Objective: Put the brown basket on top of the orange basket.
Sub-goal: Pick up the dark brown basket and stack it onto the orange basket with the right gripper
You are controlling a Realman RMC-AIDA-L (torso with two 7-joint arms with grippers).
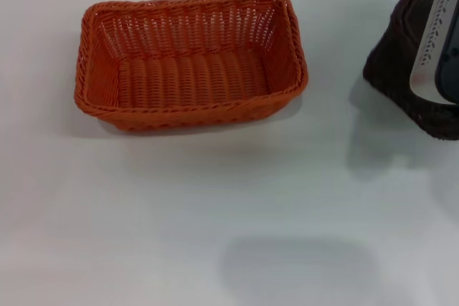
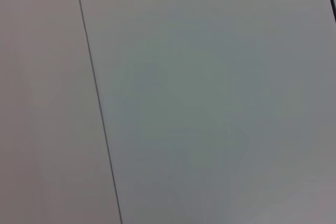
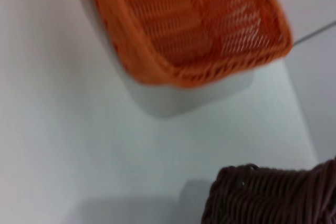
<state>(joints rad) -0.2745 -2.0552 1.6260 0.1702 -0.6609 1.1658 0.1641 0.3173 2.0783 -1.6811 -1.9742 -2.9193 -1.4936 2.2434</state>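
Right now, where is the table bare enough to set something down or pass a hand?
Bare: the table in front of the orange basket, and between it and the brown basket. Crowded: the right edge, where the right gripper is at the brown basket.

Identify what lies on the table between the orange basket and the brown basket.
Nothing: in the head view only bare white table separates the orange basket from the brown basket.
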